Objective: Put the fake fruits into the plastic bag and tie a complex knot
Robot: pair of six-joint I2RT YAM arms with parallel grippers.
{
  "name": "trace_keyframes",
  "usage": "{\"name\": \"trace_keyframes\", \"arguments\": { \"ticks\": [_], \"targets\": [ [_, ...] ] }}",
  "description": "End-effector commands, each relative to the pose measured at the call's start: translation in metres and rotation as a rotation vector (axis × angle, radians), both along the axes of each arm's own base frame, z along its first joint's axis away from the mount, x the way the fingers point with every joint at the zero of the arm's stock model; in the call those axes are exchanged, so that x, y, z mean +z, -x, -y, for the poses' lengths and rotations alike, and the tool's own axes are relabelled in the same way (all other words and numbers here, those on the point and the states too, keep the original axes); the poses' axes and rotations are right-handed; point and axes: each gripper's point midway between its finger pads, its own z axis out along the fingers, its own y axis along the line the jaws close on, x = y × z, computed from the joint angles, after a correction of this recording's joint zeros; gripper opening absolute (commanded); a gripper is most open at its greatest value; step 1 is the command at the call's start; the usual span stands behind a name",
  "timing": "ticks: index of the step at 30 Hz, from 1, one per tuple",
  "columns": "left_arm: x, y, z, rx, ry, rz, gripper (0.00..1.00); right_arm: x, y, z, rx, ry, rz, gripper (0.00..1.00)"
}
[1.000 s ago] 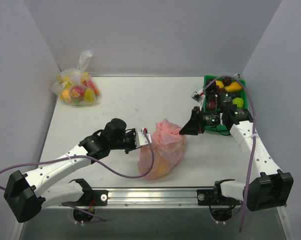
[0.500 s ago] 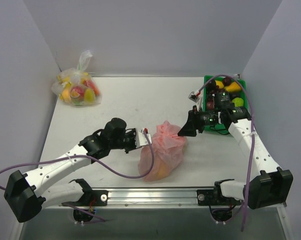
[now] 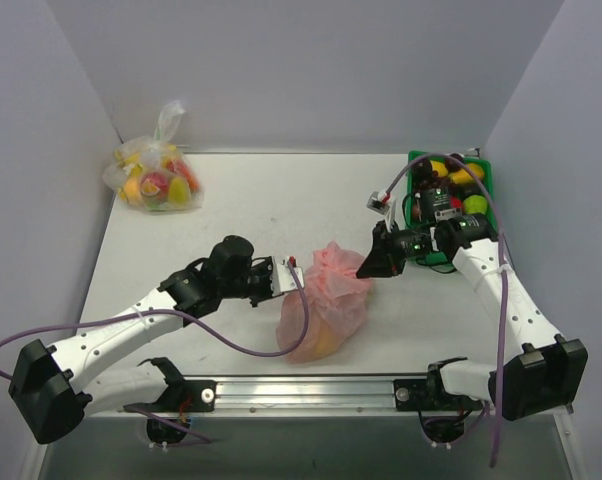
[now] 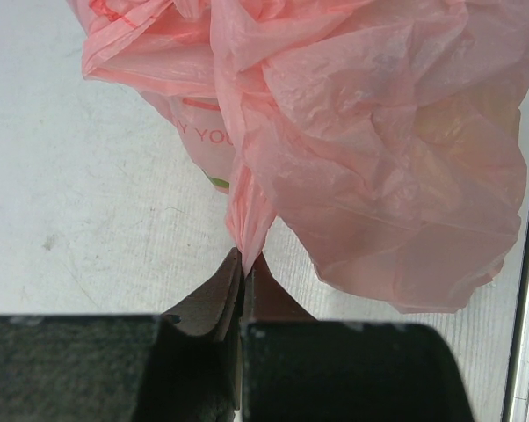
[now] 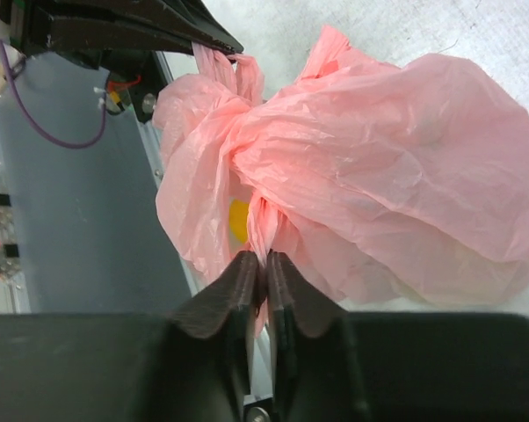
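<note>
The pink plastic bag (image 3: 324,298) lies at the table's front middle, with yellow fruit showing through its wall (image 5: 239,219). My left gripper (image 3: 293,274) is shut on a bunched pink handle strip on the bag's left side (image 4: 247,215). My right gripper (image 3: 362,267) is shut on another twisted pink strip on the bag's right side (image 5: 263,224). The two strips meet in a bunched gather on top of the bag (image 5: 238,145). More fake fruits (image 3: 468,190) lie in a green bin behind the right arm.
A clear bag of yellow-red fruit (image 3: 154,178) sits at the far left corner. The green bin (image 3: 415,160) stands at the far right by the wall. A metal rail (image 3: 311,392) runs along the table's near edge.
The right arm has shifted a little towards the front, keeping hold of its pink strip. The left arm and the bag have hardly moved.
</note>
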Motion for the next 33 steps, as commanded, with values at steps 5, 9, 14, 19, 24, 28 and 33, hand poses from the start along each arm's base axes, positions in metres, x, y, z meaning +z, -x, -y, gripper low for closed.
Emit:
{"name": "trace_keyframes", "arguments": {
  "ticks": [5, 9, 14, 19, 24, 28, 33],
  "targets": [
    [-0.002, 0.009, -0.002, -0.024, 0.003, -0.013, 0.0, 0.038, -0.005, 0.008, -0.047, -0.022, 0.101, 0.0],
    [-0.025, 0.018, -0.02, -0.018, -0.059, -0.023, 0.0, 0.059, -0.017, 0.022, -0.137, -0.076, 0.093, 0.0],
    [-0.052, 0.028, -0.043, 0.006, -0.136, -0.042, 0.0, 0.062, -0.02, 0.032, -0.178, -0.087, 0.079, 0.0],
    [-0.057, 0.013, -0.067, 0.117, -0.167, -0.043, 0.0, 0.04, -0.025, 0.05, -0.238, -0.033, 0.059, 0.0],
    [-0.046, -0.012, -0.1, 0.304, -0.14, -0.071, 0.0, 0.015, -0.029, 0.079, -0.277, 0.067, 0.105, 0.0],
    [-0.047, -0.017, -0.117, 0.407, -0.145, -0.106, 0.0, -0.008, -0.027, 0.095, -0.282, 0.14, 0.118, 0.0],
    [-0.048, -0.015, -0.123, 0.443, -0.136, -0.122, 0.0, -0.012, -0.021, 0.094, -0.26, 0.148, 0.138, 0.0]
  ]
}}
